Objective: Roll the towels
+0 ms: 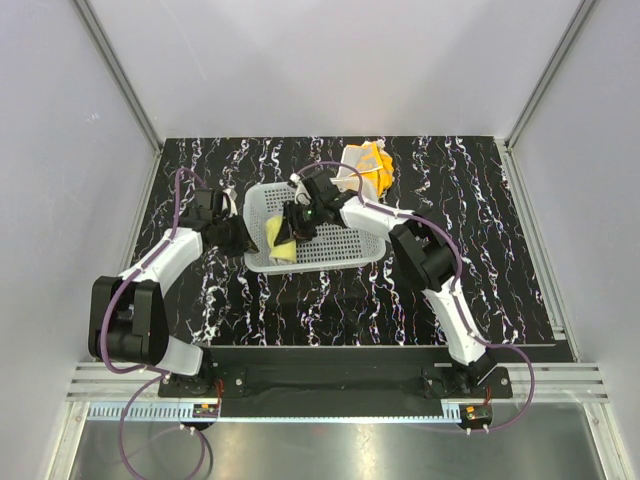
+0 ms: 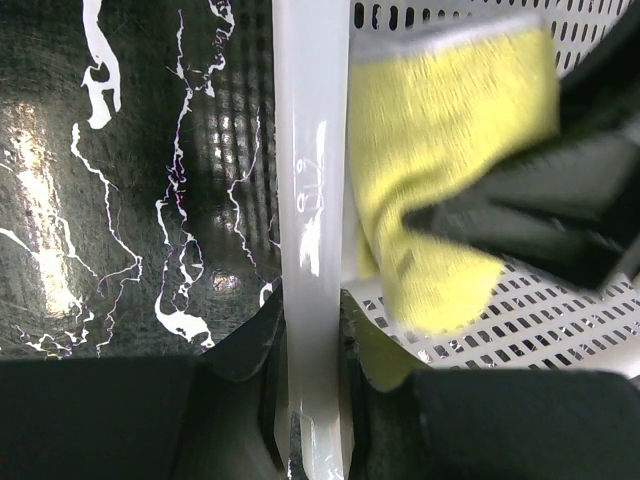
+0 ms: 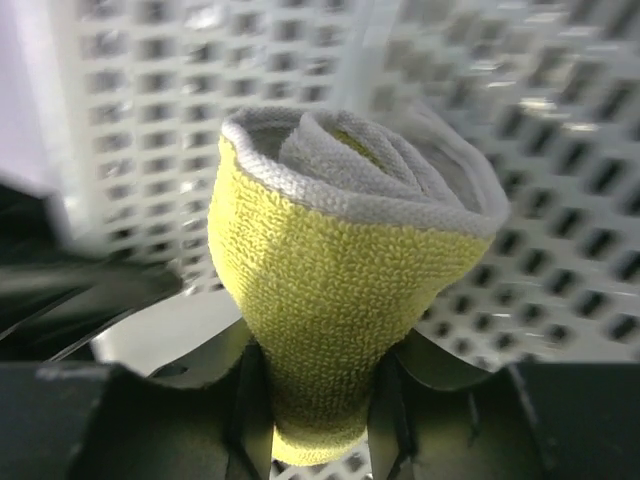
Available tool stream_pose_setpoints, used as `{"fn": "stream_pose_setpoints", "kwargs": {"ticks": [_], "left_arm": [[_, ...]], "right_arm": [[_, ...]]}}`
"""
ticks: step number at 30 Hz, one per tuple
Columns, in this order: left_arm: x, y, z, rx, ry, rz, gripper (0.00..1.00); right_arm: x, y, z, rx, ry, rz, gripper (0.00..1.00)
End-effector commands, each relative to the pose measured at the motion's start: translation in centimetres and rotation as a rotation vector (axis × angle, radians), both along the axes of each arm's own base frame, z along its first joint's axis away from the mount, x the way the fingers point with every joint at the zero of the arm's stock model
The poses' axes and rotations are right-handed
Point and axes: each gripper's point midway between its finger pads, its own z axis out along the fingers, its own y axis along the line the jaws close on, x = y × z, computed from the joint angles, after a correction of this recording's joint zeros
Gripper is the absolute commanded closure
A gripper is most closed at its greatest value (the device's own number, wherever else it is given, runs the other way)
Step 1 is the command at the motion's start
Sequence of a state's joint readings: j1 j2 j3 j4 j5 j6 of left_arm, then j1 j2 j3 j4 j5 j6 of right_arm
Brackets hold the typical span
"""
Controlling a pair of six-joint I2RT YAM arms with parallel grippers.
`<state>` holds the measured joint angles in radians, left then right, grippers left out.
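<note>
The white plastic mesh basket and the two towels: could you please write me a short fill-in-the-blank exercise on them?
The right gripper holds the pale yellow cloth towel, which is ____ into a tube.
The left gripper clamps the ____ of the white plastic mesh basket.
The bright orange cloth towel lies on the black marbled table, not ____ the basket.
Missing words: rolled; rim; in.

We see a white plastic mesh basket [image 1: 345, 248] sitting at the centre of the frame on a black tabletop with white marble-like veining [image 1: 480, 260], enclosed left, right and top by plain pale grey walls [image 1: 330, 70].
</note>
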<state>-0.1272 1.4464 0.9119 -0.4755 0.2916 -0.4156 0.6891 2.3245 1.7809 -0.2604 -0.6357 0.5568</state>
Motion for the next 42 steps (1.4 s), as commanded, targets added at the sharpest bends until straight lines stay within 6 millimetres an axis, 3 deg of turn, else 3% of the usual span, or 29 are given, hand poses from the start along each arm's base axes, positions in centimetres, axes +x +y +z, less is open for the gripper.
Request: {"fn": "stream_pose_setpoints", "kwargs": {"ticks": [1,2,8,12,16,19,20,22,23,25,29,35,36,38,42], "left_arm": [[-2.5,0.2,-1.5,0.042,0.079,-0.054,1.00],[-2.5,0.2,-1.4,0.042,0.078,-0.055,1.00],[-2.4,0.1,-1.4,0.043,0.077,-0.055,1.00],[-2.4,0.2,-1.4,0.049,0.076,-0.048,1.00],[-2.5,0.6,-1.5,0.063,0.077,-0.030,1.00],[-2.4,0.7,-1.6,0.070,0.079,-0.021,1.00],[-2.4,0.7,-1.6,0.069,0.080,-0.017,1.00],[-2.4,0.8,-1.6,0.075,0.081,-0.008,1.00],[-2.4,0.9,-1.7,0.076,0.085,-0.003,1.00],[-2.4,1.2,-1.7,0.090,0.087,0.010,1.00],[-2.1,2.1,-1.7,0.120,0.095,0.046,1.00],[-1.3,5.2,-1.7,0.073,0.109,0.163,1.00],[-0.8,6.7,-1.5,0.044,0.101,0.214,1.00],[-0.4,7.8,-1.3,0.020,0.097,0.253,1.00],[0.9,10.9,-0.5,-0.012,0.057,0.363,1.00]], "right_arm": [[3.3,-0.8,-0.4,-0.113,-0.067,-0.140,0.60],[3.7,-1.1,-1.4,-0.148,-0.065,-0.168,0.57],[4.6,-1.3,-2.6,-0.277,-0.106,-0.230,0.39],[3.7,-0.1,-1.7,-0.310,-0.144,-0.226,0.26],[3.8,-0.9,-0.3,-0.344,-0.183,-0.260,0.16],[3.8,-2.1,1.8,-0.365,-0.229,-0.282,0.13],[4.0,-2.5,3.7,-0.356,-0.259,-0.297,0.08],[3.6,-3.3,4.7,-0.369,-0.277,-0.304,0.00],[3.6,-3.9,6.7,-0.357,-0.306,-0.322,0.00],[3.2,-4.7,7.8,-0.365,-0.318,-0.327,0.00],[3.3,-7.4,12.6,-0.396,-0.405,-0.403,0.00],[2.5,-12.0,17.8,-0.433,-0.488,-0.499,0.00],[2.5,-12.6,18.3,-0.428,-0.489,-0.516,0.00],[2.8,-14.5,20.1,-0.397,-0.500,-0.570,0.00],[3.8,-18.7,19.4,-0.401,-0.451,-0.637,0.00]]}}
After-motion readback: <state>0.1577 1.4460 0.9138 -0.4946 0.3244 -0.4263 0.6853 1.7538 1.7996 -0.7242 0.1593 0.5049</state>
